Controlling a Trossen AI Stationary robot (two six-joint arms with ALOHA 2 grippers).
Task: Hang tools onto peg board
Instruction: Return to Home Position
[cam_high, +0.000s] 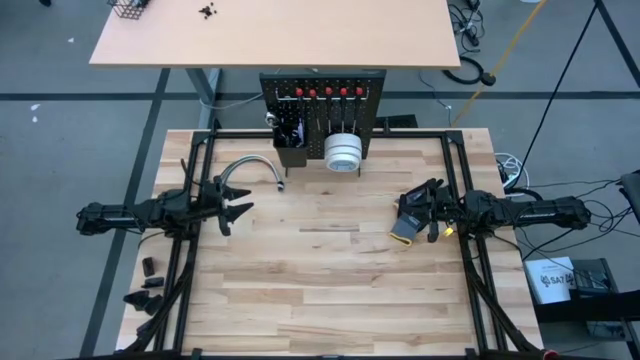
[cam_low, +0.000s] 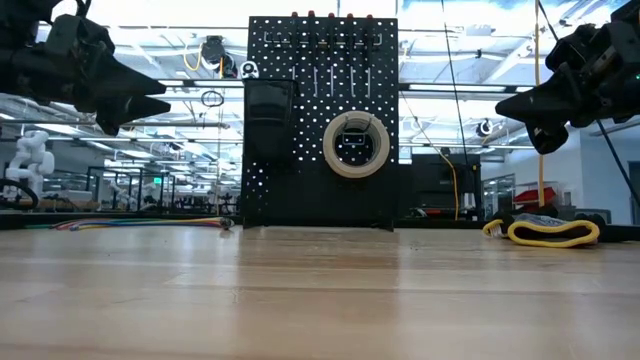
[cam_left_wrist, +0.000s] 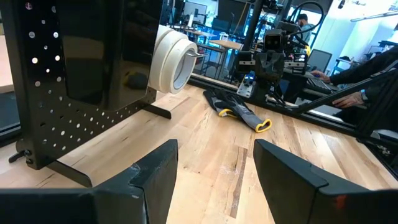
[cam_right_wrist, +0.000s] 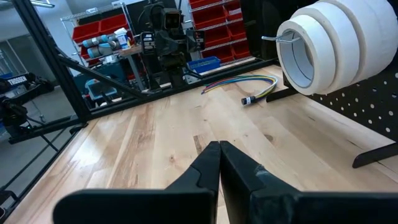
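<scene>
The black peg board (cam_high: 322, 112) stands upright at the table's far edge. White tape rolls (cam_high: 342, 153) hang on a wire hook (cam_right_wrist: 278, 38) from its front; they also show in the low view (cam_low: 355, 144). Red-handled screwdrivers (cam_high: 320, 92) sit along its top, and a small black bin (cam_high: 290, 130) is attached at its left. My left gripper (cam_high: 240, 212) hovers open and empty over the table's left part. My right gripper (cam_high: 405, 212) hovers shut and empty over the right part.
A curved grey cable bundle (cam_high: 250, 168) lies left of the board. A black-and-yellow flat object (cam_high: 408, 225) lies on the table below my right gripper. Small dark parts (cam_high: 148, 285) lie on the table's near left. Bare wood spans the middle and near side.
</scene>
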